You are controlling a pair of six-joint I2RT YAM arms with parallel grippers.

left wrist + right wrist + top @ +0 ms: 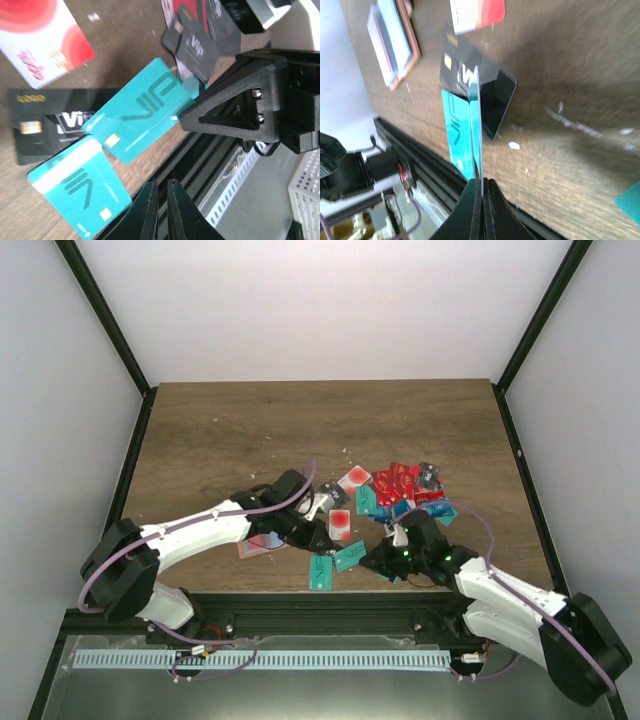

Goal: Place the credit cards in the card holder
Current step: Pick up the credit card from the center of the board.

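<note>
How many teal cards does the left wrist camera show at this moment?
2. The upper teal card is mid-frame, overlapping the black card; the lower teal card is at bottom left. Others may lie outside this view.

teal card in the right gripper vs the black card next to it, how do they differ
The teal card is pinched in the shut right gripper and tilted up; the black card lies flat on the table. The teal card is bright; the black card is dark with a gold logo. Both carry a chip and VIP lettering.
</note>
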